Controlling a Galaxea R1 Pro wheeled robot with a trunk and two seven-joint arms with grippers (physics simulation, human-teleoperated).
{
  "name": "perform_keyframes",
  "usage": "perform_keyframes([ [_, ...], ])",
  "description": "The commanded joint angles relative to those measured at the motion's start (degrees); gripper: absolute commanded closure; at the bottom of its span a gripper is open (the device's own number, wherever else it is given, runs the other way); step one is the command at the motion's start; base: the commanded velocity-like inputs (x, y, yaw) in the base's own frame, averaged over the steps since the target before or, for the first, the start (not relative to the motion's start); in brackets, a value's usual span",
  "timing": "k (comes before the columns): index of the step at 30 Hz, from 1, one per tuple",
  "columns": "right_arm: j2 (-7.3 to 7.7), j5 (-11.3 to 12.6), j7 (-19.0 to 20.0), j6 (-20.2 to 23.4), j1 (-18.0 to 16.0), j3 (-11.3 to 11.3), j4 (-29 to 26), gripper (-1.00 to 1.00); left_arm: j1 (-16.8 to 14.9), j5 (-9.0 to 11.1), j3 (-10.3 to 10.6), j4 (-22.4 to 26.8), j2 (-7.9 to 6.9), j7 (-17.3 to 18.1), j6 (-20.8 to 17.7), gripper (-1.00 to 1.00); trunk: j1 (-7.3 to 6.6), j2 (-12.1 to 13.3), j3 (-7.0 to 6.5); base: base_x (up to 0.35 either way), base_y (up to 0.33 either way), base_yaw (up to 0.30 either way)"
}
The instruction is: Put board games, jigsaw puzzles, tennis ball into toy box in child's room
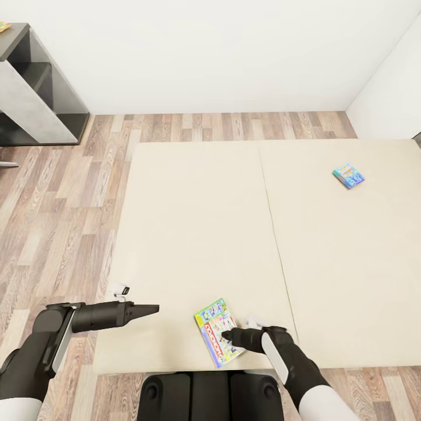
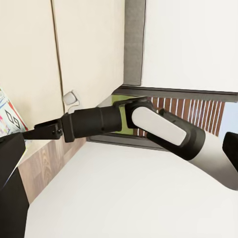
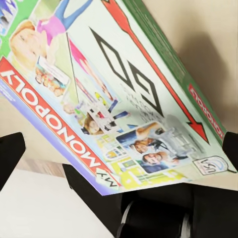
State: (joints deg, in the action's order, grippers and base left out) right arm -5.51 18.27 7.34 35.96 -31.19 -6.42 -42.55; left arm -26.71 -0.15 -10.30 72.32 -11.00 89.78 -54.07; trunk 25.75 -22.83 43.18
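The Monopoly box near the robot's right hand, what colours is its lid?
The Monopoly box lid is green with a red title band and photos of people, clearest in the right wrist view.

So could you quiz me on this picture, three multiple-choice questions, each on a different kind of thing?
1. Where does the Monopoly box lie?
A. near the bed's front edge, by the right pincer
B. on the floor
C. against the wall

2. How many game boxes lie on the bed?
A. one
B. two
C. four

3. What is the left pincer doing?
A. gripping the small blue box
B. holding nothing, over the mattress
C. pressing on the floor

Answers: 1 A, the box sits at the near mattress edge with the right pincer at it. 2 B, the Monopoly box and the small blue box farther away. 3 B, it points across bare mattress with nothing between its fingers.
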Motion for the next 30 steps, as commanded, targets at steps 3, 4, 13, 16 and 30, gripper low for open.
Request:
perform_keyframes([
  [3,-0.1,-0.1,0.1,0.2,0.0,0.0,-0.1,-1.0,0.0,0.0,0.0,0.0,0.0,0.2,-0.6,-1.0,0.03,-0.1,0.06,0.0,0.0,0.0],
  [4,-0.12,-0.2,0.1,0.2,0.0,0.0,-0.1,-1.0,0.0,0.0,0.0,0.0,0.0,0.2,-0.6,-1.0,0.03,-0.1,0.06,0.0,0.0,0.0],
  [13,0.22,-1.2,-0.8,-2.5,0.0,-0.2,0.2,-1.0,0.0,0.0,0.1,0.0,0.12,0.2,-0.7,-1.0,0.03,-0.1,0.06,0.0,0.0,0.0],
  [16,0.23,-2.4,-0.9,-5.1,0.0,-0.2,0.9,-1.0,0.0,0.0,0.1,0.0,0.16,0.2,-0.6,-1.0,0.03,-0.1,0.06,0.0,0.0,0.0],
  [30,0.02,-5.0,-0.9,-7.5,0.0,-0.1,2.2,-1.0,0.0,-0.1,0.2,0.0,0.26,0.2,-0.5,-1.0,0.03,-0.1,0.06,0.0,0.0,0.0],
])
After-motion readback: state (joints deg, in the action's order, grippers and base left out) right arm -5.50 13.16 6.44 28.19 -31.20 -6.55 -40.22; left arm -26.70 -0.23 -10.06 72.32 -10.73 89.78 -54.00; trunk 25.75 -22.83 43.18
